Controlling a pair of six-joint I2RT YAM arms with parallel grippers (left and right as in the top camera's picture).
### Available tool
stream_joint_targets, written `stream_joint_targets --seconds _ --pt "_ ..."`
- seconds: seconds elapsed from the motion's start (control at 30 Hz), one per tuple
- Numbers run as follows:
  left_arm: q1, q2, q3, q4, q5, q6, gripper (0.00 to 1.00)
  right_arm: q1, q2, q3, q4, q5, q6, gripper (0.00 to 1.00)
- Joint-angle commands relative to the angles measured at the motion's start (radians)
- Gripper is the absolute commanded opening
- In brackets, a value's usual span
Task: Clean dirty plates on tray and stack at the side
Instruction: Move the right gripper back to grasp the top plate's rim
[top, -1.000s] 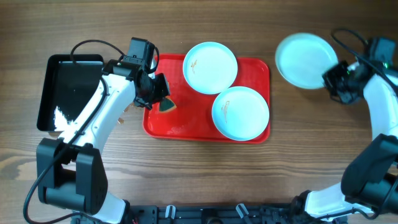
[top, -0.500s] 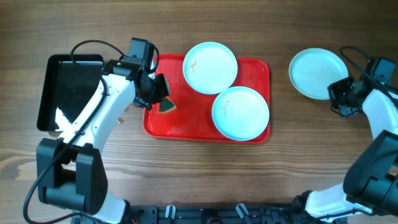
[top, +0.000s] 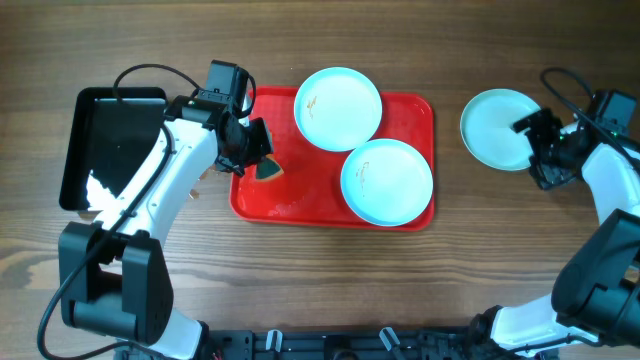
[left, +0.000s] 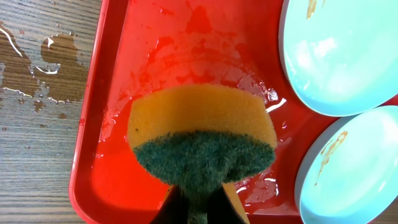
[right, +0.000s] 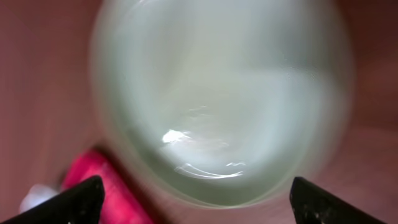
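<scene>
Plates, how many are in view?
3: on the red tray, one plate at the far edge, a second plate at near right; a third plate on the table right of it. None looks hidden.

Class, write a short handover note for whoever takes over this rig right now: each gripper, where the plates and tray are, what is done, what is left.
Grippers: the left gripper is shut on the sponge over the wet left end of the red tray. The right gripper is open, next to the side plate.
Done: the side plate lies on the table right of the tray and looks clean.
Left: the rear plate and front plate sit on the tray, both smeared brown. Scrub them, then stack them on the side plate.
</scene>
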Motion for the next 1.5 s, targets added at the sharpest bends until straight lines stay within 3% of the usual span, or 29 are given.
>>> stream_joint_targets --seconds 0.0,0.07,0.13,0.3,0.43,0.63,0.87,0.93,1.0,1.1,1.2,1.27,1.47 --pt "0.001 0.005 -0.006 0.012 -0.007 0.016 0.04 0.100 -0.012 0.016 0.012 -0.345 -0.222 0.85" --pt "0.001 0.005 -0.006 0.012 -0.007 0.016 0.04 0.179 -0.012 0.052 -0.014 -0.339 -0.249 0.78" --pt "0.001 0.005 -0.006 0.012 -0.007 0.016 0.04 0.276 -0.012 0.107 -0.063 -0.280 -0.277 0.78" --pt "0.001 0.005 -0.006 0.012 -0.007 0.016 0.04 0.531 0.005 0.303 -0.254 0.029 -0.330 0.95" --pt "0.001 0.005 -0.006 0.012 -0.007 0.016 0.04 0.685 0.072 0.475 -0.396 0.225 -0.368 0.97" --pt "0.001 0.005 -0.006 0.011 -0.006 0.016 0.04 0.742 0.209 0.522 -0.345 0.406 -0.322 0.99" --pt "0.001 0.005 -0.006 0.012 -0.007 0.016 0.04 0.741 0.377 0.522 -0.199 0.370 -0.285 1.00" --pt "0.001 0.005 -0.006 0.011 -0.007 0.016 0.04 0.741 0.402 0.522 -0.165 0.333 -0.280 0.94" --pt "0.001 0.005 -0.006 0.011 -0.007 0.016 0.04 0.741 0.422 0.522 -0.143 0.328 -0.263 0.77" --pt "0.001 0.005 -0.006 0.007 -0.007 0.016 0.04 0.741 0.445 0.522 -0.117 0.328 -0.247 0.68" --pt "0.001 0.005 -0.006 0.004 -0.007 0.016 0.04 0.740 0.449 0.522 -0.107 0.328 -0.243 0.53" --pt "0.001 0.005 -0.006 0.004 -0.007 0.016 0.04 0.741 0.449 0.522 -0.103 0.328 -0.239 0.47" --pt "0.001 0.005 -0.006 0.005 -0.007 0.016 0.04 0.741 0.450 0.504 -0.081 0.339 -0.221 0.47"
